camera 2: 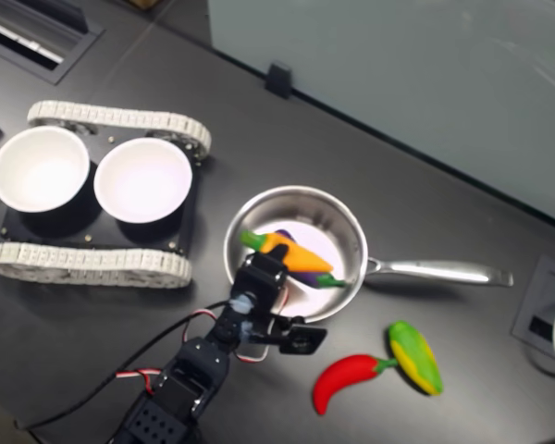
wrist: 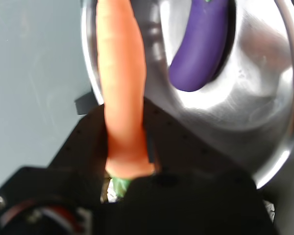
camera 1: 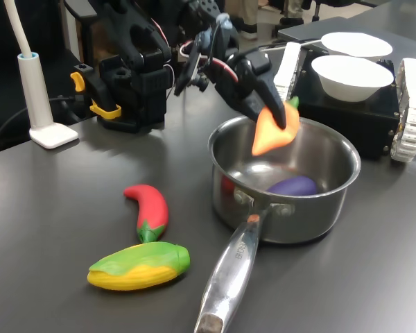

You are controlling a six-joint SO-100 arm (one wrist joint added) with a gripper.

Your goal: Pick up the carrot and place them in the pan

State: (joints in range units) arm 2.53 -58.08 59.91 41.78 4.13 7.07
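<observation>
1. The table (camera 1: pixel 48 229) is dark grey and matt; behind it, in the second exterior view, stands a pale wall panel (camera 2: pixel 416 83).
2. A black tracked base (camera 2: pixel 92 236) carries two white bowls (camera 2: pixel 141 178), at the second exterior view's left.
3. The pan (camera 1: pixel 333 201) stands on the table, its long handle (camera 1: pixel 229 277) toward the camera in the first exterior view. Inside lies a purple eggplant (camera 1: pixel 295 185).
4. The gripper (camera 1: pixel 270 111) hangs above the far rim of the pan and pinches the carrot by the green stem end.
5. The carrot (camera 1: pixel 272 132) is in the air above the pan, touching neither floor nor rim. In the first exterior view its long axis slopes down, the tip toward the pan's inside; in the wrist view it (wrist: pixel 121 83) runs straight out from the jaws.
6. A yellow corn (camera 1: pixel 139 266) and a red chili (camera 1: pixel 149 210) lie on the table close together, beside the handle.
</observation>
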